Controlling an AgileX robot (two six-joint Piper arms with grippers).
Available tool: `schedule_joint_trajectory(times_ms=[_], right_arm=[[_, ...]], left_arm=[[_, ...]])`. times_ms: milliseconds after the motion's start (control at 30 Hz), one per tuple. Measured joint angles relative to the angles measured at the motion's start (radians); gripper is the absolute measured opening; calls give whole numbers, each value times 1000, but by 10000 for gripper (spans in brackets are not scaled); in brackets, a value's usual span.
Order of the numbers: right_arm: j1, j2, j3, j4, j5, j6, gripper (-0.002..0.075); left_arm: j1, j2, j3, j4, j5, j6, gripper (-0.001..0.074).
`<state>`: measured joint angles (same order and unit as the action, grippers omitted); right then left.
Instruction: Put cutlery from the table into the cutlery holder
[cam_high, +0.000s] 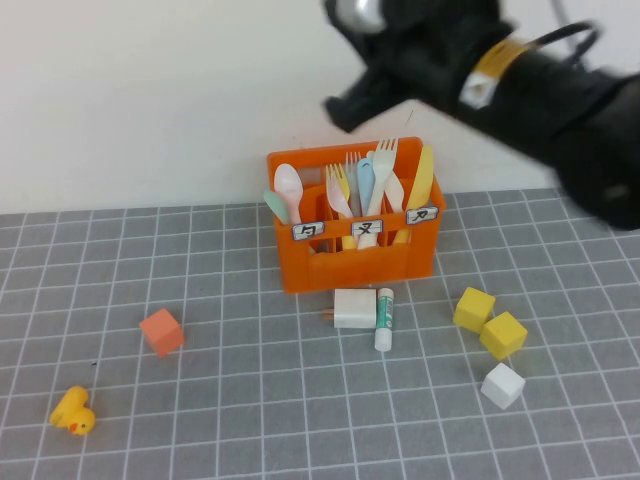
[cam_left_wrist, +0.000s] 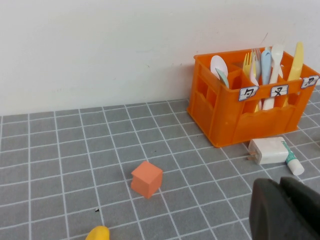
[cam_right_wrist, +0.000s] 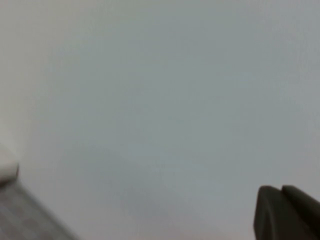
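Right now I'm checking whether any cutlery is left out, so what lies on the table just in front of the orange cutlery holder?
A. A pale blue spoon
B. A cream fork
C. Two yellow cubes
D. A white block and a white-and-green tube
D: a white block and a white-and-green tube lie just before the cutlery holder; the cutlery stands inside it.

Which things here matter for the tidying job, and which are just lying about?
Job: cutlery holder, cutlery standing in it, right claw raised above it, left claw well above the table.
Lying about: orange cube, duck, white box, tube, two yellow cubes, white cube.
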<state>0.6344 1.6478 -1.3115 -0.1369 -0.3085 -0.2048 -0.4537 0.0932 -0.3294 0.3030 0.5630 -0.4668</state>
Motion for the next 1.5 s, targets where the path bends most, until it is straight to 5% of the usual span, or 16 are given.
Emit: schedule_joint_trajectory(times_ms=[167, 300, 900, 1500], right_arm=[[0, -193, 27, -39, 398, -41, -1], [0, -360, 140, -47, 530, -83, -1], [0, -1021, 869, -34, 645, -99, -1], [0, -1156, 995, 34, 745, -100, -1]], left_arm=[[0, 0, 0, 0, 0, 0, 0], [0, 0, 0, 0, 0, 0, 0], [0, 0, 46, -18, -101, 2, 0], [0, 0, 117, 41, -225, 36, 0]])
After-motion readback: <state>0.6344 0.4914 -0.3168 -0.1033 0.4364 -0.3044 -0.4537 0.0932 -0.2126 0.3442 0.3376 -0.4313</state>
